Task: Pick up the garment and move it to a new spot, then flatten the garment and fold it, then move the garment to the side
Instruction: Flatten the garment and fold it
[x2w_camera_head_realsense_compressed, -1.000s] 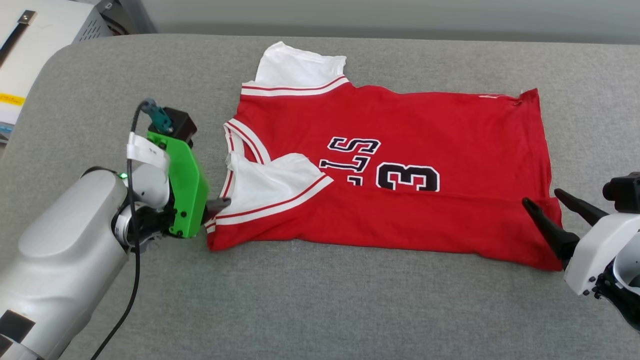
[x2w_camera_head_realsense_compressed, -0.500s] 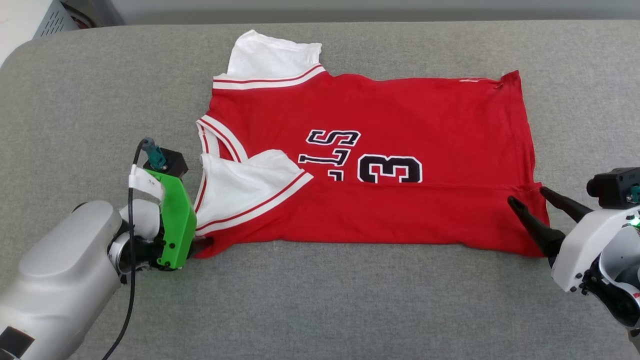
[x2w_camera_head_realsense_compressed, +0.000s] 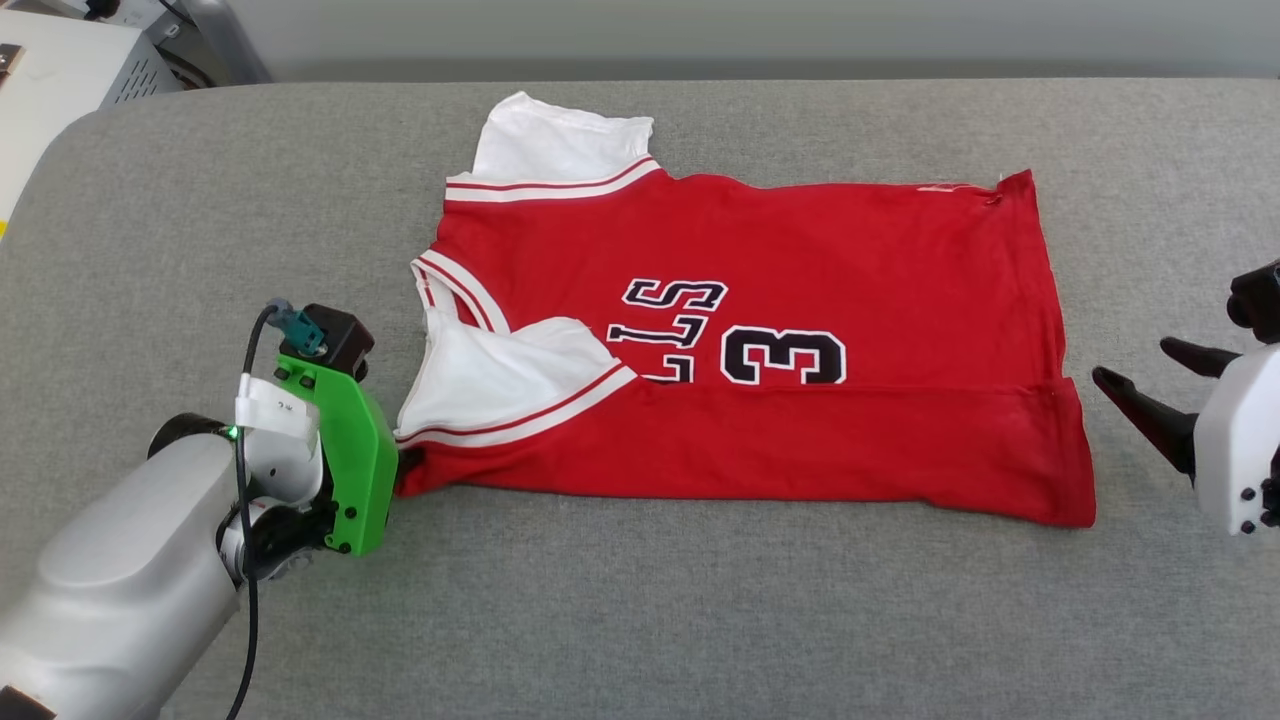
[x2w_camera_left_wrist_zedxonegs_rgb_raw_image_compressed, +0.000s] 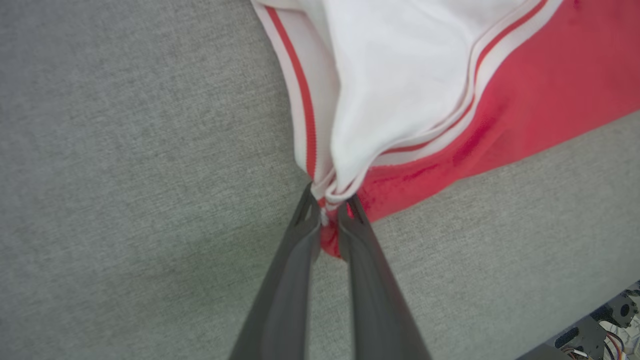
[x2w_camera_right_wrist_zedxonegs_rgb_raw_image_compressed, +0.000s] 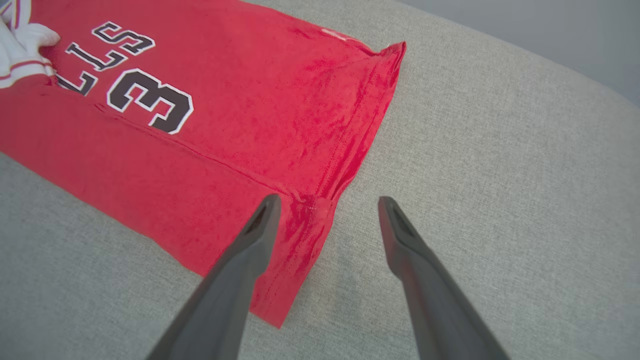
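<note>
**One corner pinched, the other end open**

The garment (x2w_camera_head_realsense_compressed: 760, 300) lies flat on the grey padded surface (x2w_camera_head_realsense_compressed: 640, 620). Its near long edge is folded over onto the front, and one white sleeve (x2w_camera_head_realsense_compressed: 510, 375) is laid across the chest. The left pincer (x2w_camera_left_wrist_zedxonegs_rgb_raw_image_compressed: 328, 207) is clamped on the shoulder-end corner of that folded edge — red cloth and striped trim bunch between its tips, and the rest of the shirt spreads away ahead of it and to its right. The right pincer (x2w_camera_right_wrist_zedxonegs_rgb_raw_image_compressed: 327, 200) has its fingers spread wide and holds nothing. The hem corner (x2w_camera_right_wrist_zedxonegs_rgb_raw_image_compressed: 310, 210) lies just ahead of its tips, nearer its left finger than its right, with bare cushion in front of the right finger.

To my eye the step is getting a matching hold at both ends of the folded edge before carrying it across. The right pincer looks to need a short move forward and a touch to its own left, so the corner lands squarely between the fingers. It should take every layer at the fold, not only the top one. Then both ends ought to rise together and level — a lone pull from the left would likely drag the sleeve askew and open the fold
</note>
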